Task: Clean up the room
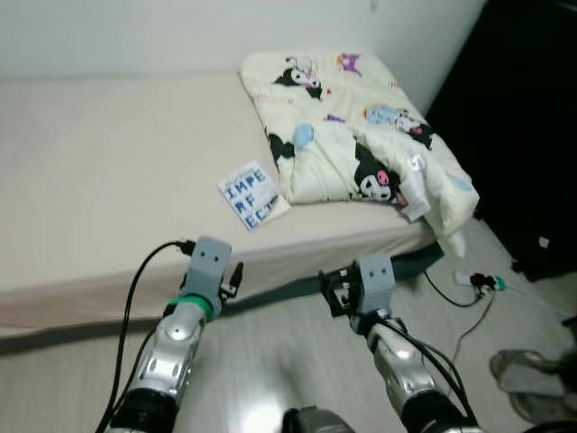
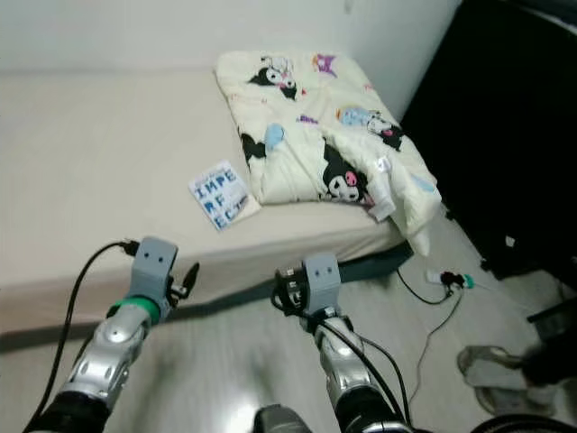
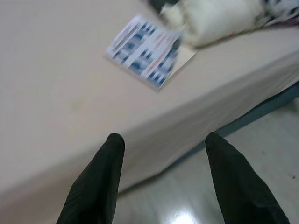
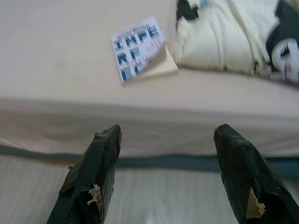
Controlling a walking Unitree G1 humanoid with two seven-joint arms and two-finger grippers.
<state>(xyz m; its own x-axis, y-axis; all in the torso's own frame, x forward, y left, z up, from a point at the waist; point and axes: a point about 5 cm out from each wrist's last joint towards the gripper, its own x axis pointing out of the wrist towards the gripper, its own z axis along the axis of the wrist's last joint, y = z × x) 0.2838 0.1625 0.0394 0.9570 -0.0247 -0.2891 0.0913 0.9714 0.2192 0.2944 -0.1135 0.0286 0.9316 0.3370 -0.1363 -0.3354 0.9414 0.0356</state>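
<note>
Both the left pincer [image 3: 161, 140] and right pincer [image 4: 170, 133] are open before the bed [image 1: 108, 162], facing a booklet [image 1: 252, 194] beside the folded blanket [image 1: 352, 126].

Low beige fabric-covered bed [image 1: 108, 162] is carrying a folded cream cartoon-print quilt [image 1: 352, 126] at approx 1 o'clock, w/ a small blue-and-white printed booklet [image 1: 252, 195] lying flat just beside it, at the quilt's 8 o'clock.

Pale glossy floor [image 1: 261, 361] is holding a black cable [image 1: 469, 316] & grey cloth [image 1: 527, 374] at 4 o'clock.

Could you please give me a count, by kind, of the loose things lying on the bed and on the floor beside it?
Book on the bed: 1
Folded blanket on the bed: 1
Cable on the floor: 1
Shoes on the floor: 2
Total: 5
</note>
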